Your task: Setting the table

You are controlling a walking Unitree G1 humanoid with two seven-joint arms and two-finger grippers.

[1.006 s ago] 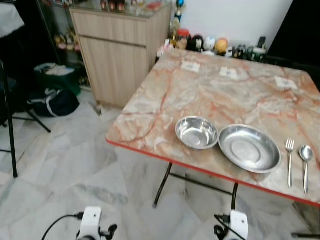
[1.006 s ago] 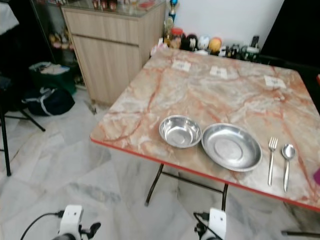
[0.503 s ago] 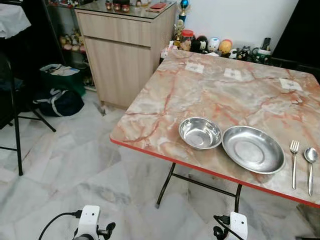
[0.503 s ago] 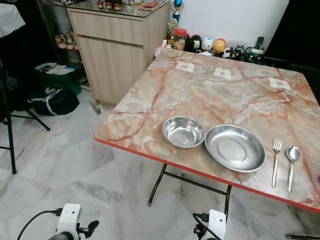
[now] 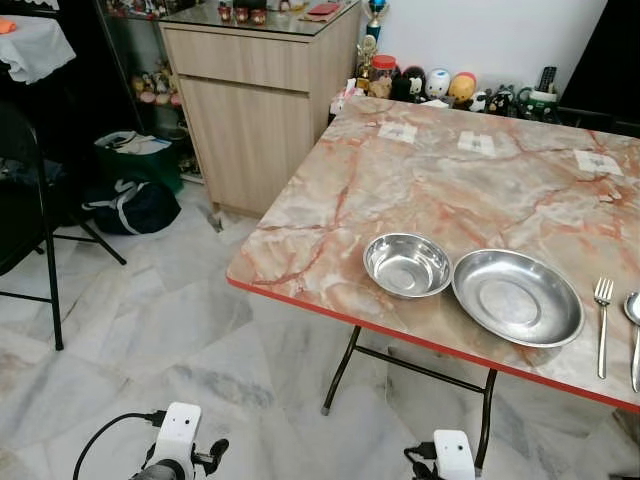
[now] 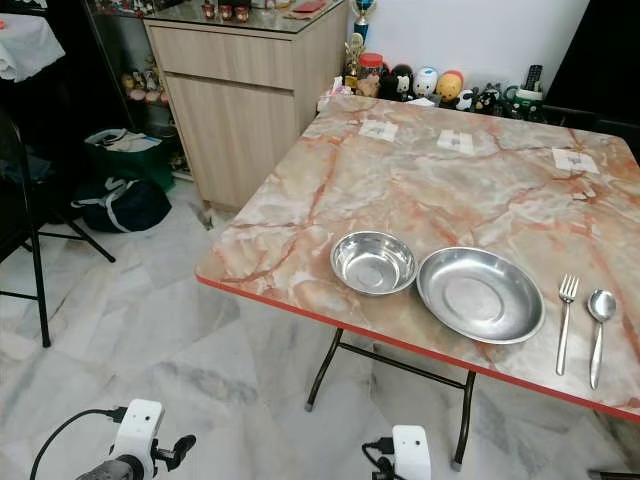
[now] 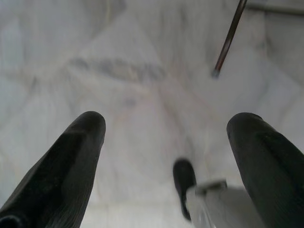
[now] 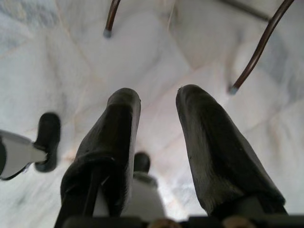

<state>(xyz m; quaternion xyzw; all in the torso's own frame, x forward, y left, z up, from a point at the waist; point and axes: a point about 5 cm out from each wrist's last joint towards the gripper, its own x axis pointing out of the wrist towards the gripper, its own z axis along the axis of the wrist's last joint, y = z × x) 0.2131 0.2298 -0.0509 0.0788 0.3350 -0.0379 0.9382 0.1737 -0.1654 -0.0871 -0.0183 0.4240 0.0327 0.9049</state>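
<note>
Both arms hang low over the floor. Left tool [image 7: 166,156] fingers spread wide, empty; right tool [image 8: 156,142] slightly parted, empty. Bowl [image 6: 373,262], plate [image 6: 481,294], fork [image 6: 565,320], spoon [image 6: 598,330] sit ahead-right along the desk [image 6: 420,190] near edge; right arm nearer.

Before me stands a marble-patterned table [image 6: 420,190] with a red edge. Along its near side lie, left to right, a steel bowl [image 6: 373,262], a steel plate [image 6: 480,294] touching it, a fork [image 6: 565,320], then a spoon [image 6: 599,330]. Three paper tags [image 6: 455,141] lie across the far side.

table [image 5: 400,190]: far half has three paper tags | near edge: bowl [image 5: 407,265], plate [image 5: 517,297], fork [image 5: 602,311]
</note>
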